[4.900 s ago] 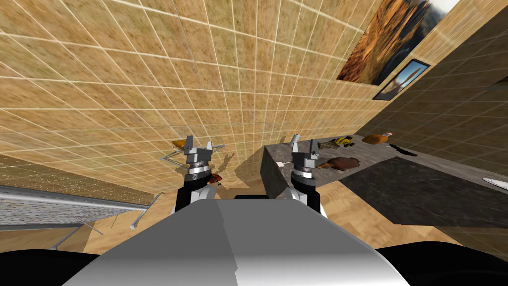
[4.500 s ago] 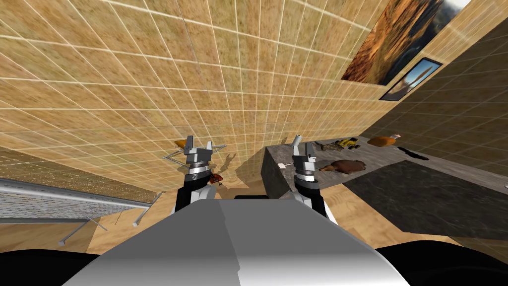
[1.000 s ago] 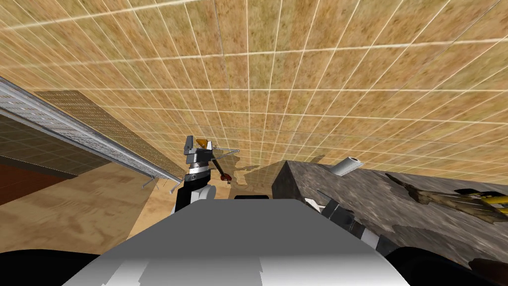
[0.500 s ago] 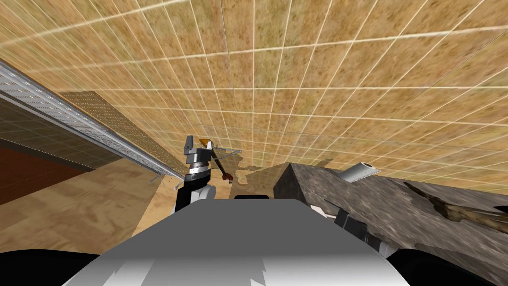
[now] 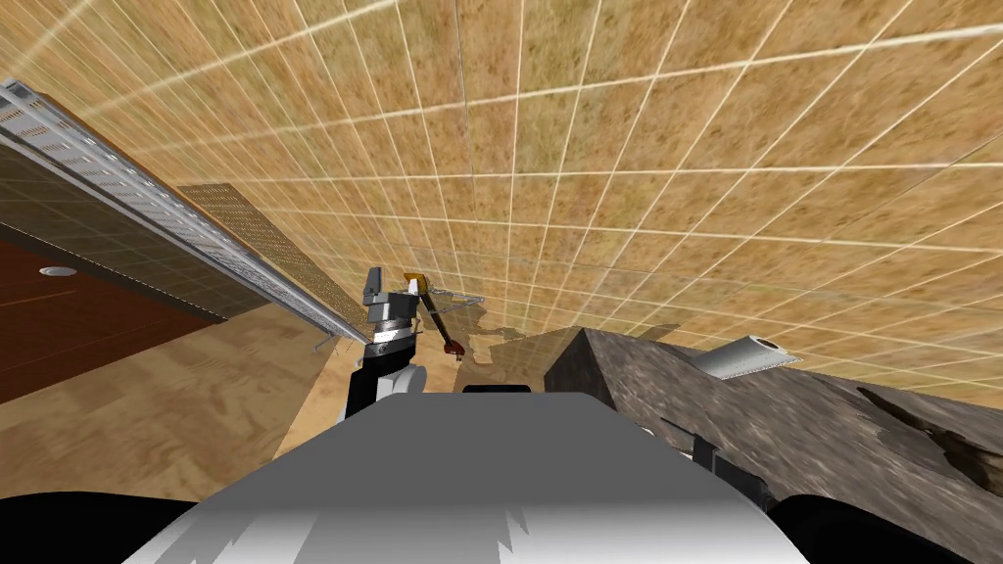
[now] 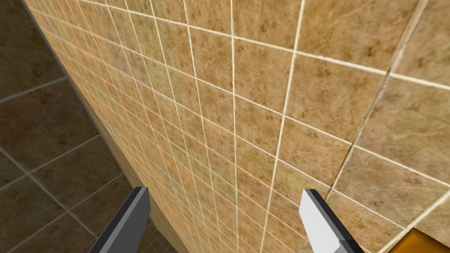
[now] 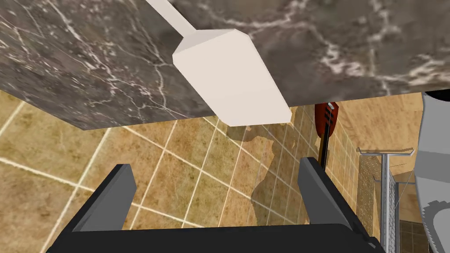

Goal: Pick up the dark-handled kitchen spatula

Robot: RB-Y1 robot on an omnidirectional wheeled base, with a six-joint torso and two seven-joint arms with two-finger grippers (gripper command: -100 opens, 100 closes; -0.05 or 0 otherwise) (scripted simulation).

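2 arms, 1 of them at the counter. From the head camera, the left gripper [image 5: 392,286] is raised ahead of the chest before a tan tiled wall [image 5: 607,147]. A wire rack [image 5: 458,299] and a red electric guitar with a dark neck are just beyond it. To the right, a dark marbled counter [image 5: 803,431] bears a grey cylinder [image 5: 744,355] standing upright on the wall side, and the right arm [image 5: 707,452] sits low against the counter's near side. From the left wrist, the left gripper's 2 fingers stand wide apart with nothing between them. From the right wrist, the right gripper [image 7: 215,167] is likewise spread wide and holds nothing. Ahead of it lies the spatula [image 7: 230,81], a white blade on a thin white neck. It rests on the counter with the blade's end jutting past the edge, roughly centred between the lines of the 2 fingers and touching neither. Its handle runs out of frame, so the handle's colour cannot be told. Past 1 fingertip, the red guitar shows against the tiles, beside the wire rack.
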